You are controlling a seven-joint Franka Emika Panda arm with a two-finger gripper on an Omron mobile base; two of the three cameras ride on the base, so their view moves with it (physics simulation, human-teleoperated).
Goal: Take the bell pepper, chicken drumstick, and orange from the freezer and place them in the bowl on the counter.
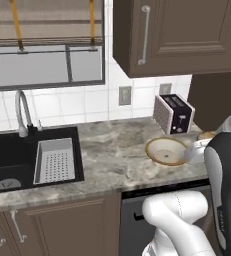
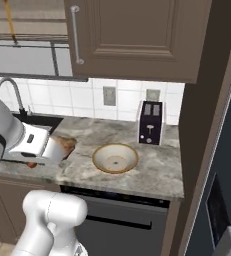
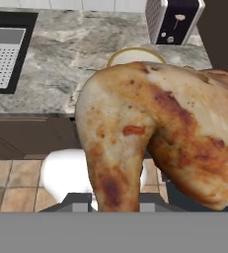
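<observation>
Lumpy golden-brown chicken drumstick (image 3: 155, 133) clamped in closed end effector (image 3: 118, 205), above marbled counter (image 3: 81, 54).

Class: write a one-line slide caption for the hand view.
Chicken drumstick gripped in shut jaws, with bowl and toaster ahead on the counter.

We see even, diffuse lighting in all three views, with no single visible source. Shadows are soft and faint: a weak one lies under the toaster (image 1: 173, 113) on the worktop (image 1: 112, 155). The bowl (image 2: 115, 158) shows a mild sheen on its rim, without hard glare. Rendering is low in resolution, so edges look slightly soft. In the hand view the chicken drumstick (image 3: 155, 143) appears oversized from proximity, yet its texture stays legible.
</observation>
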